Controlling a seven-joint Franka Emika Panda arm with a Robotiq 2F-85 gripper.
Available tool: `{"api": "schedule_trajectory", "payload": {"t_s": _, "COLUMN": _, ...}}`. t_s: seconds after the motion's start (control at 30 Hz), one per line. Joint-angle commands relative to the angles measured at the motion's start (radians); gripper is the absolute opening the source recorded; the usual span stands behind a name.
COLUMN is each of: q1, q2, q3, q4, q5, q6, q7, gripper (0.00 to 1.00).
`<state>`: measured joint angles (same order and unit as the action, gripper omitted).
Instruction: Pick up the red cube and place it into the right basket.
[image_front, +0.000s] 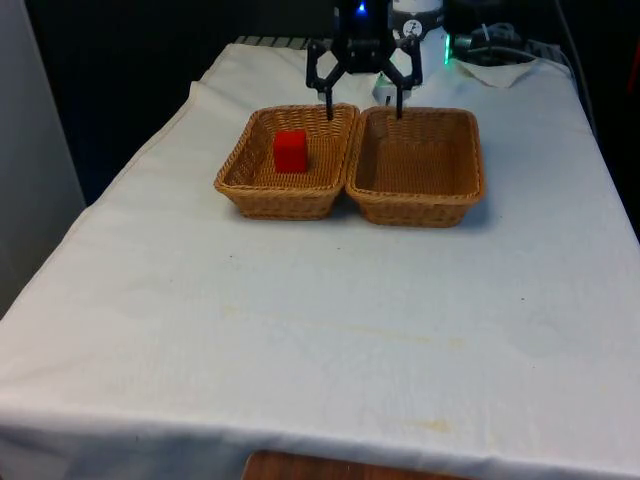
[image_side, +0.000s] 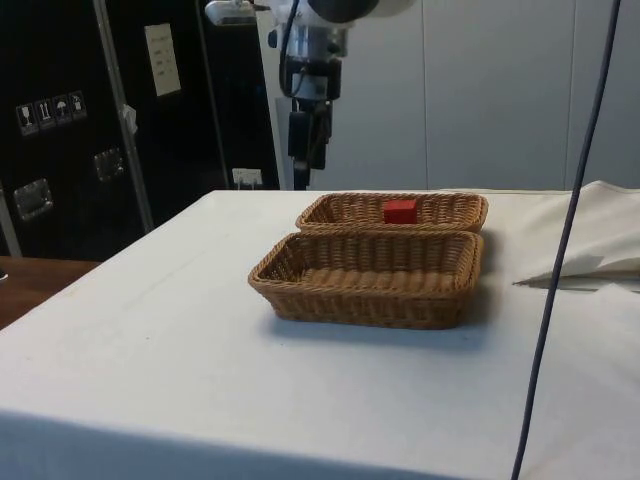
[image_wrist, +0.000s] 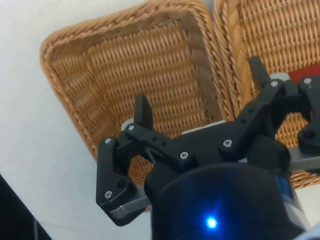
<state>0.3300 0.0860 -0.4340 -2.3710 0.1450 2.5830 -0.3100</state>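
White cloth (image_front: 330, 330) over table, dark cabinets (image_side: 110, 110) behind, jaws (image_front: 364, 107) spread.

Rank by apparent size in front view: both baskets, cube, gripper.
1. Right basket and left basket: look alike, can't rank.
2. Gripper, open.
3. Cube, smallest.

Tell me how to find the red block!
Look at the far end of the white table, where two brown baskets sit side by side. The red block is in the basket on the front view's left. The other basket holds nothing.
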Motion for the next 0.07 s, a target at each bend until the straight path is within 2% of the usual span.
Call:
{"api": "schedule_trajectory", "payload": {"t_s": 0.0, "q1": 0.004, "q2": 0.010, "q3": 0.004, "q4": 0.013, "q5": -0.003, "q6": -0.011, "q7": 0.019, "gripper": 1.00}}
{"api": "schedule_trajectory", "payload": {"t_s": 0.03, "q1": 0.000, "q2": 0.003, "q3": 0.005, "q4": 0.005, "q5": 0.000, "q6": -0.004, "q7": 0.006, "gripper": 1.00}}
